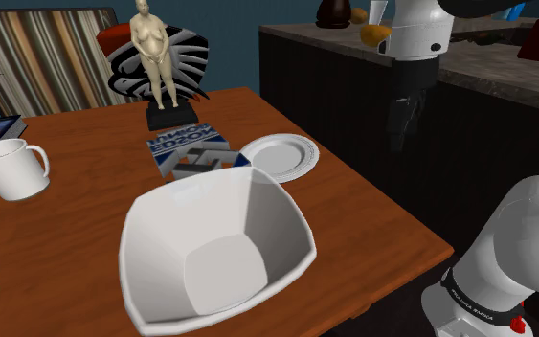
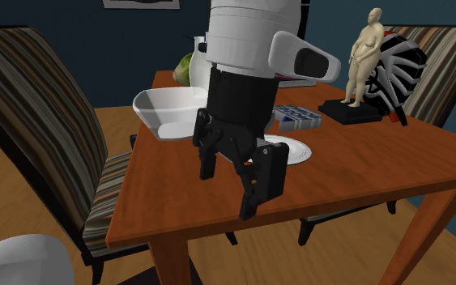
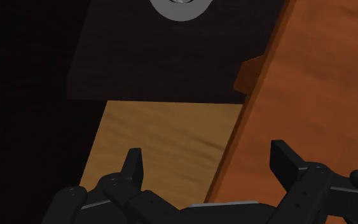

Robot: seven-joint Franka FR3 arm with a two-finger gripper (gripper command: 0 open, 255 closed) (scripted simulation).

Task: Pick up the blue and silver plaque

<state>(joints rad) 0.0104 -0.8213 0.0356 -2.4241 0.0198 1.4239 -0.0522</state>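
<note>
The blue and silver plaque lies flat on the wooden table, between a tan figurine on a black base and a large white bowl. In the second exterior view the plaque is partly hidden behind the arm. My black gripper hangs open and holds nothing. It is beyond the table's edge at the shoulder view's right, well away from the plaque. In the wrist view the fingers stand apart over the table edge and the floor.
A small white plate lies beside the plaque, on the gripper's side. A white mug stands at the shoulder view's left. Striped chairs flank the table. A dark counter runs behind the gripper.
</note>
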